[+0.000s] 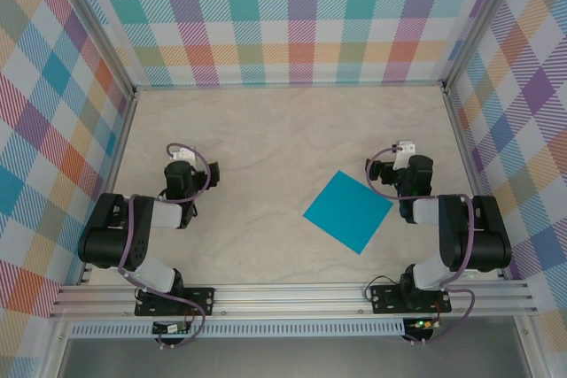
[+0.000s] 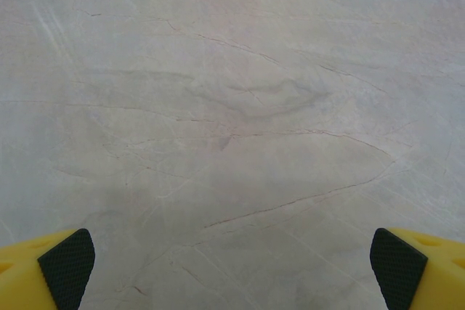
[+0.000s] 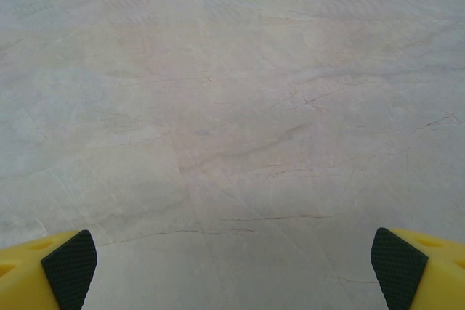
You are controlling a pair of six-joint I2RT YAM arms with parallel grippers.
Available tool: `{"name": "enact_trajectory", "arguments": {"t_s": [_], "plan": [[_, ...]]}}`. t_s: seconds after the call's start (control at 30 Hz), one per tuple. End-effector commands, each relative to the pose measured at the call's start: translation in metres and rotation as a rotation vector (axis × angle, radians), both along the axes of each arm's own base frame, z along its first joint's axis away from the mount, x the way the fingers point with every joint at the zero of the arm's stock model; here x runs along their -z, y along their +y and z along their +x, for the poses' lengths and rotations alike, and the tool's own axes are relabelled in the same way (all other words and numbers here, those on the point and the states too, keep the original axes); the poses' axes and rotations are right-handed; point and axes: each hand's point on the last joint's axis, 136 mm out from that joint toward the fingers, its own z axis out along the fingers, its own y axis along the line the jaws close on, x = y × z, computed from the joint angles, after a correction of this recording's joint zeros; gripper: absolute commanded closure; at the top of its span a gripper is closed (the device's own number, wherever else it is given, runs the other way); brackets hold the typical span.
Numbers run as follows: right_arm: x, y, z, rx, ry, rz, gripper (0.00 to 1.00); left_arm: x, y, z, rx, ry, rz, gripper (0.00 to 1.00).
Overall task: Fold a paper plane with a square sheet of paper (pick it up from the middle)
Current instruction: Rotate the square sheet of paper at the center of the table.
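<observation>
One square sheet of paper (image 1: 348, 212), teal-blue, unfolded, lying flat on the table (image 1: 266, 121). It is turned corner-on like a diamond and sits right of the table's middle, nearer the near edge than the far one. Its right corner is just beside the right arm and it is well apart from the left arm.

Two grippers, both unladen:
- left gripper (image 2: 232, 270): jaws spread wide, yellow fingers with black pads (image 2: 67, 259) at either side of its wrist view, bare table between them, nothing held
- right gripper (image 3: 234, 270): jaws likewise spread wide, bare table between them and the foot of the far wall beyond, nothing held

One enclosure of checked walls (image 1: 292, 15) on three sides of the table.

Status, as judged: no fold made and the sheet not yet picked up, so the step in hand is the first reach for the paper.

Handling notes, as judged:
- the right arm is the nearer one and the likelier to take it
- come down over the middle of the sheet, as the task asks, not over a corner
- thin paper lying flat gives the fingers no edge, so the pads would have to press lightly and draw together to raise a small ridge in the middle
- close slowly, since a hard squeeze may leave a stray crease or skid the sheet across the smooth table
- keep the jaws in line with the sheet's diagonal or a side, so that any mark falls where a fold can use it
</observation>
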Motion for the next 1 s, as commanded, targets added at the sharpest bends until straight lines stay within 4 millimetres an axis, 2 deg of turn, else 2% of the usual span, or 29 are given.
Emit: {"name": "enact_trajectory", "arguments": {"t_s": [0.0,0.57,0.8,0.97], "plan": [[-0.009,0.003,0.007,-0.013,-0.024,0.017,0.0,-0.013,0.0,0.009,0.011,-0.037,-0.004,0.0],[-0.009,0.003,0.007,-0.015,-0.024,0.018,0.0,-0.012,0.0,0.009,0.009,-0.036,-0.004,0.0],[-0.009,0.003,0.006,-0.015,-0.025,0.018,0.0,-0.012,-0.007,0.009,0.053,-0.036,-0.008,0.0],[-0.017,0.009,0.006,-0.049,-0.027,0.011,0.0,-0.012,-0.009,0.009,0.069,-0.033,-0.012,0.0]]}}
